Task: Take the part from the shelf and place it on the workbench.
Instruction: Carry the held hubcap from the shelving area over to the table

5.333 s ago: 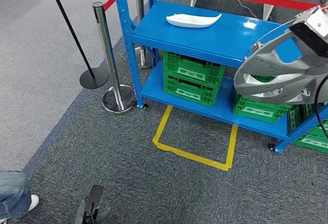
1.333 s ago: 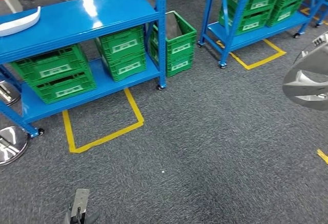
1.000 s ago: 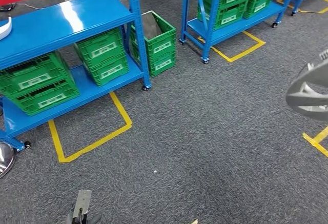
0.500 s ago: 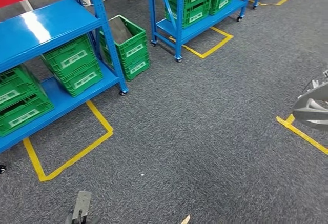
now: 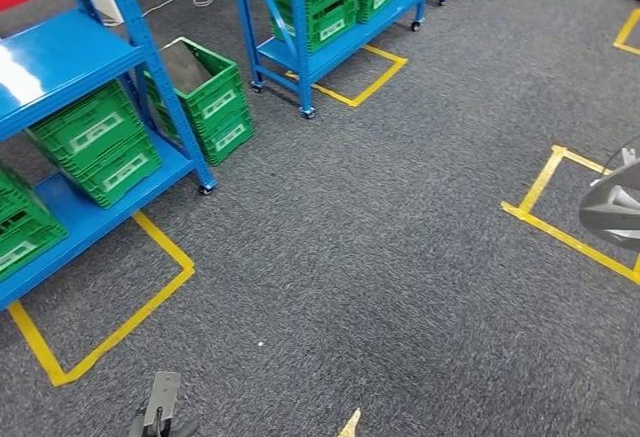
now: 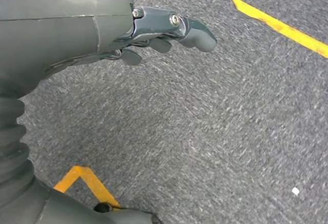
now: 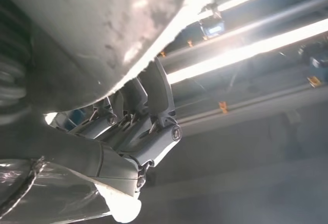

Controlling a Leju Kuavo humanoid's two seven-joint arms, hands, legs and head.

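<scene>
The silver metal part shows at the right edge of the head view, hanging above the grey carpet. In the right wrist view its pale underside lies against my right hand, whose fingers curl up under it and grip it. The blue shelf it came from stands at the far left. My left hand hangs low over the carpet with fingers stretched out and nothing in it; it also appears as a small grey shape at the bottom, left hand.
Green crates sit on the shelf's lower level, and a stack of two green crates stands on the floor beside it. A second blue shelf with crates stands further back. Yellow tape squares mark the carpet.
The whole view has swung right as I turn: the blue shelf has slid to the left edge and a yellow floor square has come in at the right. The part stays in my right hand.
</scene>
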